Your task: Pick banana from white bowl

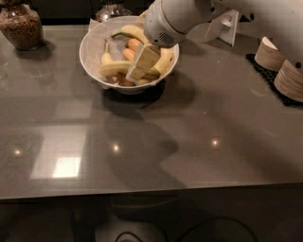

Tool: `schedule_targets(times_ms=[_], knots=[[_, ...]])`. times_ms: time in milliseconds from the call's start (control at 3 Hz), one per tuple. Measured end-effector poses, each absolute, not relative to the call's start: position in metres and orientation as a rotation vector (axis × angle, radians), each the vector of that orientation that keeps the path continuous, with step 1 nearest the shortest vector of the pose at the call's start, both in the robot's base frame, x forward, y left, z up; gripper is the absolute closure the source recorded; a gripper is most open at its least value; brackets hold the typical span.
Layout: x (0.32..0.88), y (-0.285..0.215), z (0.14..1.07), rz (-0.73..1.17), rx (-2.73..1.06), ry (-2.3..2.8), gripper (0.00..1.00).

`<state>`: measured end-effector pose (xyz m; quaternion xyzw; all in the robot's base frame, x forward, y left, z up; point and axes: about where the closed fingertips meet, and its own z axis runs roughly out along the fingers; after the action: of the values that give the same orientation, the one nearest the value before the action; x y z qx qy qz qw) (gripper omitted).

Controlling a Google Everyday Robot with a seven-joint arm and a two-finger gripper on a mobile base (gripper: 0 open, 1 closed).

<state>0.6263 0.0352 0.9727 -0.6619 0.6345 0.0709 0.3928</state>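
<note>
The white bowl [92, 52] stands at the back of the grey table, lined with white paper. The banana [112, 70], long, pale and nearly straight, lies across the front of the bowl. A more curved banana [129, 32] with a green tip lies at the back, with orange fruits [130, 49] between them. My gripper [137, 71] hangs from the white arm [180, 19] and reaches down into the right half of the bowl, its tip at the right end of the long banana. That end of the banana is hidden behind it.
A glass jar of brown grains [21, 26] stands at the back left. Stacks of small beige bowls [279, 68] sit on a black mat at the right. A white card stand [222, 28] is behind the arm. A glass jar lid [111, 9] shows behind the bowl.
</note>
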Motion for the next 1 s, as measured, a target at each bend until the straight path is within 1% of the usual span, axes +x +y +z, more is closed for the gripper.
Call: schedule_targets(times_ms=[333, 667, 1000], knots=[[0.634, 0.052, 0.959, 0.217, -1.68, 1.6, 0.29], [0.637, 0.062, 0.947, 0.249, -1.684, 1.604, 0.44], [0.639, 0.066, 0.939, 0.266, -1.685, 1.61, 0.49]])
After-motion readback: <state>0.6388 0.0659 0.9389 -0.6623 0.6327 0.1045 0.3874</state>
